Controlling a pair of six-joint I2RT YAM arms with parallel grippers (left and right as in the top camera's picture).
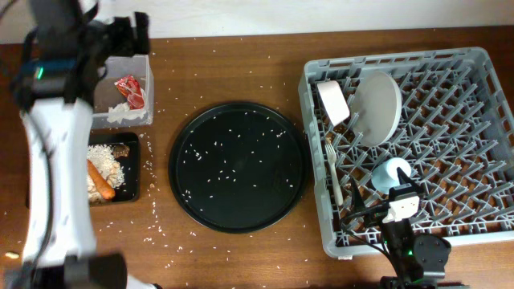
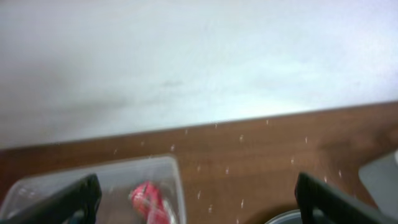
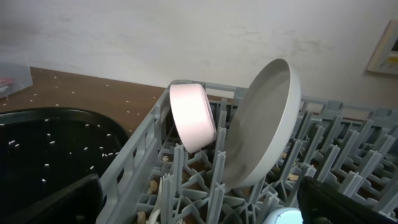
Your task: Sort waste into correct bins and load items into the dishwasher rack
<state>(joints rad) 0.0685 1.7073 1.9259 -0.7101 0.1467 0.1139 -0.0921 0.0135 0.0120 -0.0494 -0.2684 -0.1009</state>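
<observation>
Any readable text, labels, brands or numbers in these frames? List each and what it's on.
None can be read in any view.
red wrapper in the clear tub: any print is too blurred to read.
framed sheet on the wall, right wrist view: cut off at the edge, nothing legible.
dishwasher rack, plate, bowl: no markings visible.
</observation>
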